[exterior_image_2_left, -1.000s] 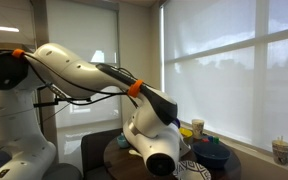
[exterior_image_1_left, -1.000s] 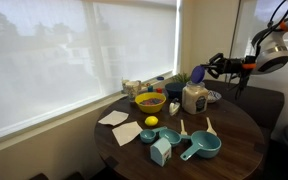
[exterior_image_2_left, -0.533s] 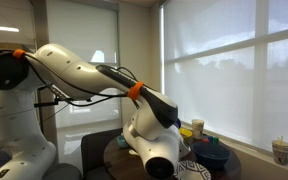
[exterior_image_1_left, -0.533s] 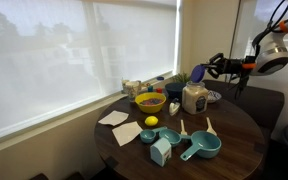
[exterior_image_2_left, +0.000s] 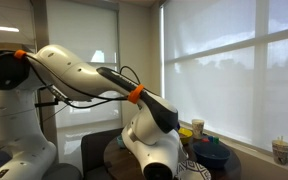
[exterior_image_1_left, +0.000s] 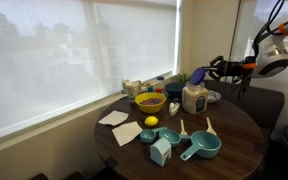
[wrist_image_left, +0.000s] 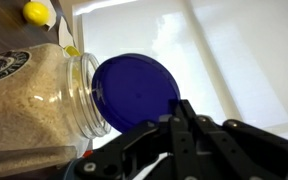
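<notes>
Beside the grain jar [wrist_image_left: 29, 100] mouth, the gripper [wrist_image_left: 179, 110] has its jaws pressed together, apparently pinching the blue lid [wrist_image_left: 134, 90] by its near rim.

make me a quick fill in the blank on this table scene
1. The end effector is shut on a ___ lid.
2. The lemon lies beside the ___ bowl.
3. The teal measuring cups lie on the round ___.
Missing words: blue; yellow; table.
</notes>
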Tool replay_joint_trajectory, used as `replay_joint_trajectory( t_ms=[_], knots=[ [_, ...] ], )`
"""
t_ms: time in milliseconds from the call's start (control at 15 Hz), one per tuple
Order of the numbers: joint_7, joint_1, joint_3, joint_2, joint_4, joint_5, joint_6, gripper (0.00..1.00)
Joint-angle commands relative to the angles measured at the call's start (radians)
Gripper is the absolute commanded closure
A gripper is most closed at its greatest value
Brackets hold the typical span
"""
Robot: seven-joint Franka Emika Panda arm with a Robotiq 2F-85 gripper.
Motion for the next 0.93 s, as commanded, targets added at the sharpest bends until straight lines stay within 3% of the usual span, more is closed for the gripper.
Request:
replay_joint_trajectory(
  t_ms=[0,467,600,867],
  knots=[
    [0.021,-0.012,0.004,0.000,0.003,0.000,-0.031,0.99],
    [-0.006,-0.017,0.000,0.002,0.007,0.000,-0.121,0.99],
    [0.039,-0.023,0.009,-0.004,0.007,-0.059,-0.043,0.99],
    [0.059,-0.023,0.006,-0.001,0.003,-0.100,-0.023,0.99]
  ],
)
